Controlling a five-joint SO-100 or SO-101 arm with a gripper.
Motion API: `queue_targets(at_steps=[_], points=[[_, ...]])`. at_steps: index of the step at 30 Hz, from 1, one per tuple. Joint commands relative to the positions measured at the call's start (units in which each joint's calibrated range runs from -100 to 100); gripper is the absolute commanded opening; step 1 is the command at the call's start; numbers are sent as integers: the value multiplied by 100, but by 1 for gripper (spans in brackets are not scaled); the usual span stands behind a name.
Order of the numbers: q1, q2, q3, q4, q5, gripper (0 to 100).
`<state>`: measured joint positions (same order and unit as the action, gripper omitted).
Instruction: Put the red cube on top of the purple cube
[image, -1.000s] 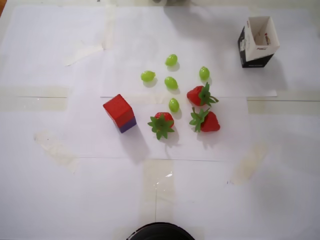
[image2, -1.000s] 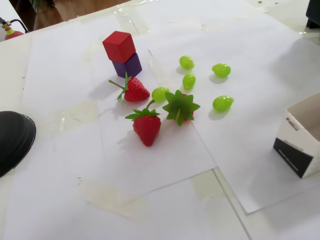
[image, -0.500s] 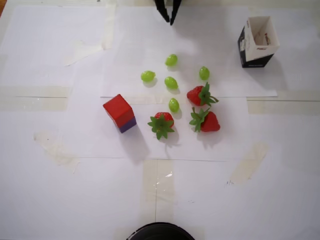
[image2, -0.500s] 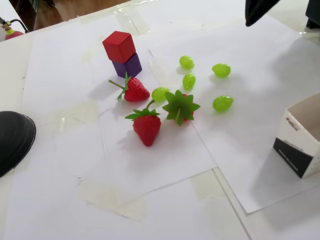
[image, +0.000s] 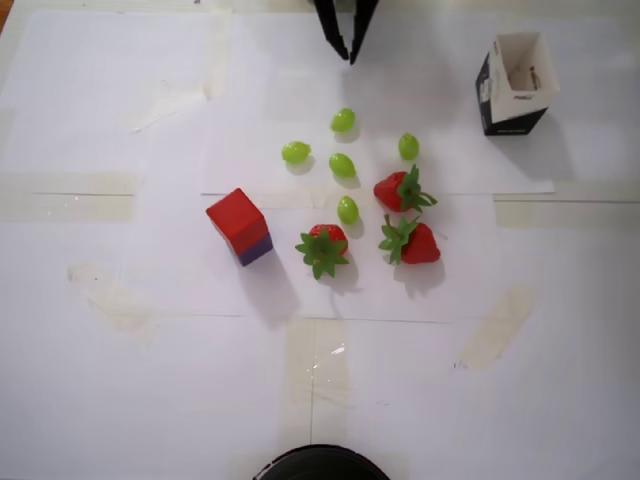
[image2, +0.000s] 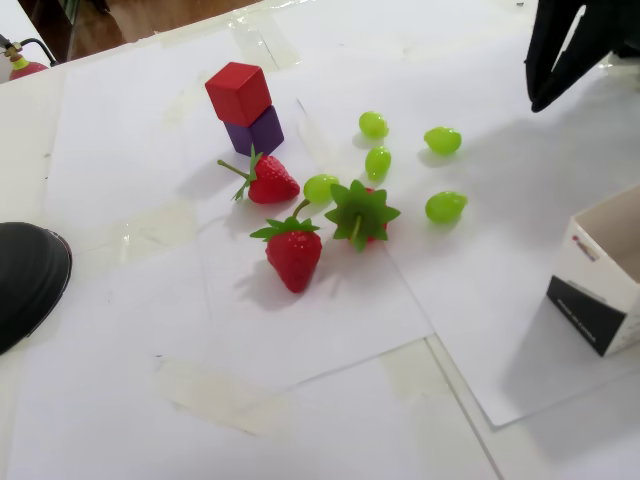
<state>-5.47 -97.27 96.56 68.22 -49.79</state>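
Hand (image: 348, 52) empty; three strawberries (image: 322, 248), five grapes (image: 343, 120).

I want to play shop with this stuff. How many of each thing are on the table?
Strawberries: 3
Green grapes: 5
Cubes: 2, the red cube on the purple cube
Open box: 1
Total: 11

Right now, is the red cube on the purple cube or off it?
On it: the red cube sits squarely atop the purple cube, nothing gripping it.
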Motion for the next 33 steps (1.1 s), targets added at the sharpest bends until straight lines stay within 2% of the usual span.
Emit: queue_targets(at_steps=[1,15,33], points=[[-49,-40,71,-123,-20,0],[-372,-40,189,-82,-68,0],[-108,-40,226,-352,-20,0]])
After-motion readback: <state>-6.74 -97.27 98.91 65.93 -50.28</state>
